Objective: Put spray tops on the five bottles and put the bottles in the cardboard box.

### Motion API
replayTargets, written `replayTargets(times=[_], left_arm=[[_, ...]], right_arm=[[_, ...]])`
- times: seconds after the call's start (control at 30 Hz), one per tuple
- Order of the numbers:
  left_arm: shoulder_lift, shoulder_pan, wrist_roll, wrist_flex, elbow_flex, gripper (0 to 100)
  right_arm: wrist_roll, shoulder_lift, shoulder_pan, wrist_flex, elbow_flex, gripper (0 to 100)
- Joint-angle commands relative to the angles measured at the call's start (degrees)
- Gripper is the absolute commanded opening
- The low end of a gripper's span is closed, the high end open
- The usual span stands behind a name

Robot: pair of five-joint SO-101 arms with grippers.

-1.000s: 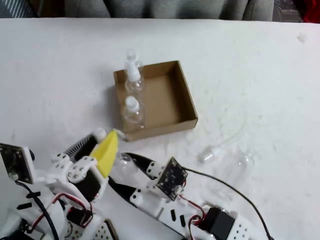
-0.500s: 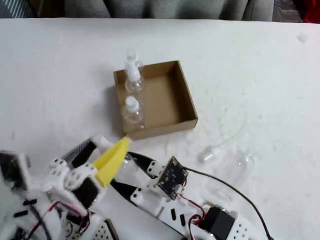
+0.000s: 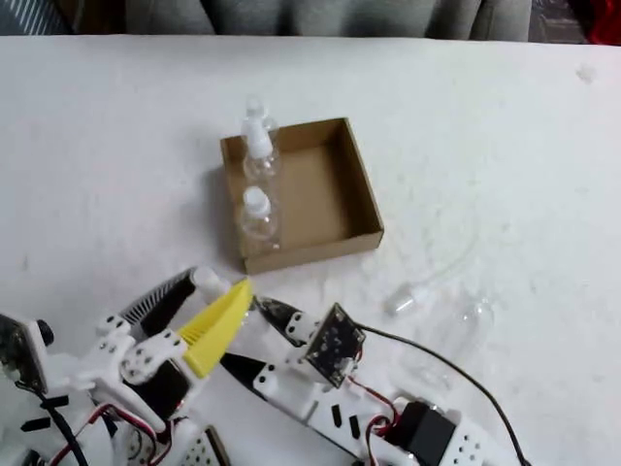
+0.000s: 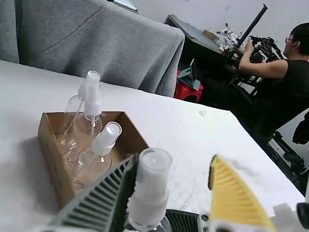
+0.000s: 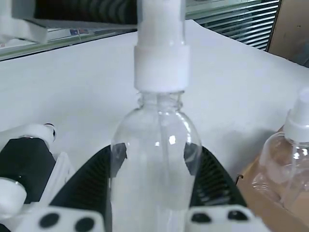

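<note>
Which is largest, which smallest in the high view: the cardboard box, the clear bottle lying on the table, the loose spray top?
1. Cardboard box.
2. Clear bottle.
3. Loose spray top: its thin tube makes it about as long as the bottle, but much slimmer.

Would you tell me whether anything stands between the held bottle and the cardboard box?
Nothing lies on the table between them. The open left gripper flanks the spray top on the bottle; the box holds bottles along one side.
</note>
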Motion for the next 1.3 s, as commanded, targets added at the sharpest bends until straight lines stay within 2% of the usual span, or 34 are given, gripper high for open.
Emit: replayTargets(times=[0.0,0.47,0.6,0.87,1.0,1.1,1.17,1.27], left_arm=[[-0.13,0.22,-0.44,-1.67,-0.79,22],[-0.57,-1.27,-1.14,2.46,-5.45,22],[-0.57,-1.27,-2.81,4.04,-8.79,22],[-0.22,-1.36,-2.9,10.2,-24.26,22],[-0.22,-1.36,-2.99,15.12,-26.64,22],[-0.22,-1.36,-4.92,17.23,-26.46,22],[-0.22,-1.36,-7.21,17.49,-26.37,19],[-0.22,-1.36,-7.82,15.82,-26.29,7]], right_arm=[[-0.18,-0.22,0.22,-0.84,-0.44,1.6],[-0.09,-0.4,0.48,-0.66,0.35,1.6],[-0.18,-0.66,4.0,-0.66,0.18,1.6],[-0.09,-0.66,8.66,-0.84,-1.67,1.6],[-0.09,-0.22,14.02,-0.75,-6.59,1.6],[0.0,-0.13,15.08,-0.75,-10.55,1.6],[1.93,-0.04,15.08,-0.66,-12.66,1.6],[5.8,1.01,15.25,-0.66,-16.0,1.6]])
